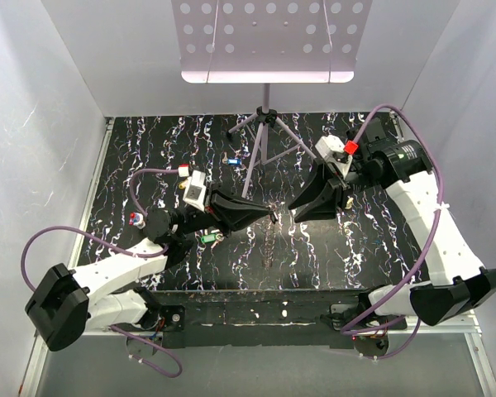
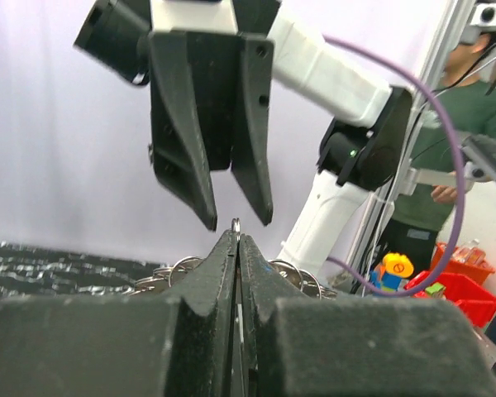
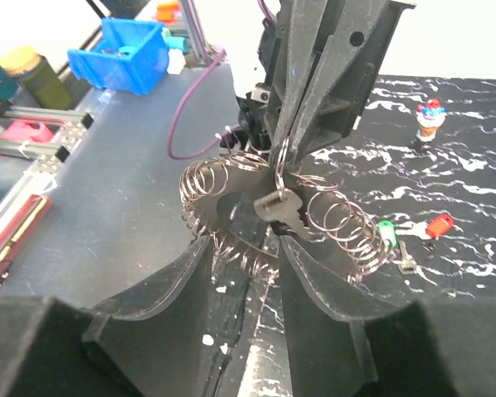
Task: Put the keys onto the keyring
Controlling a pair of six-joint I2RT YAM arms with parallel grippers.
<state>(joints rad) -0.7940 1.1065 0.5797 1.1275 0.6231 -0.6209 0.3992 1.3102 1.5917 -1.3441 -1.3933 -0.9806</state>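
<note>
The left hand was closed at its very tips on a thin wire loop, and a silver key hung from that loop just below the fingertips. The right hand faced it with its jaws apart, one fingertip on each side of the loop and touching neither it nor the key. The keyring, a flat grey plate rimmed all round with more such loops, hung from the left hand's fingertips. Whether the pinched loop belonged to that rim could not be told for certain.

The likeliest trouble was the pinch itself. The wire was thin and held only at the fingertips, so an off-centre squeeze or nudge from the right hand could have twisted the loop out of the grip. The key hung free and would probably have swung away from a slanted touch. The neighbouring loops crowded close beneath the right hand's fingertips, and one could have snagged a finger and dragged the whole ring.

Further out on the desk, beyond the right hand and beside the left arm, lay a green key and a red key, both unthreaded. A small toy figure stood past them. The tripod stand rose behind both hands, clear of the work, so only the packed loops stood in the way.
</note>
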